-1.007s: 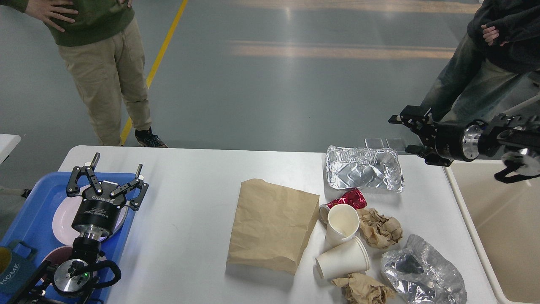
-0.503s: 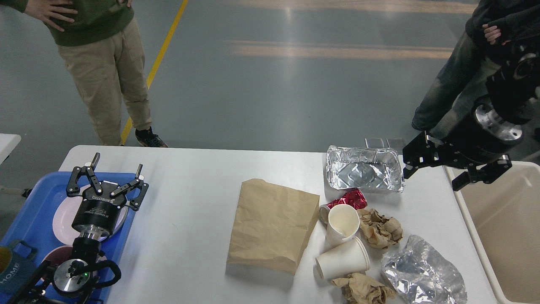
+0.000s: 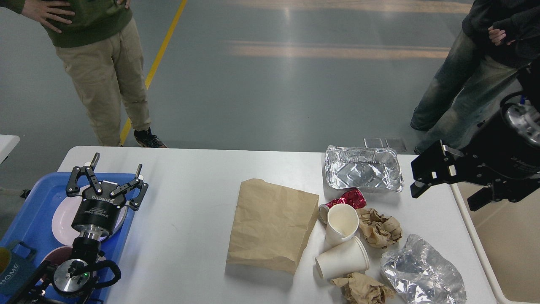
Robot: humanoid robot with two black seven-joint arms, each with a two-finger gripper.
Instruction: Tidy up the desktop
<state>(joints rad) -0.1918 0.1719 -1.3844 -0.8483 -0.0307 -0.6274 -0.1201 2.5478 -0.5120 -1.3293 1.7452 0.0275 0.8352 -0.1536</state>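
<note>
I am standing in what is looking like a lab or industrial test hall: a wide grey polished floor (image 3: 270, 84) with a yellow painted line (image 3: 156, 63) is stretching behind my white desktop (image 3: 190, 202), and two people (image 3: 97, 63) in everyday clothes are standing by, watching me from either side.

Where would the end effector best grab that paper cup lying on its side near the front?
Probably across the round body of the tipped paper cup, coming down from above. It lies on the desktop with its open rim toward the right, so the curved sides are exposed. The crumpled brown paper crowds its near side, so closing across the middle looks safest.
</note>
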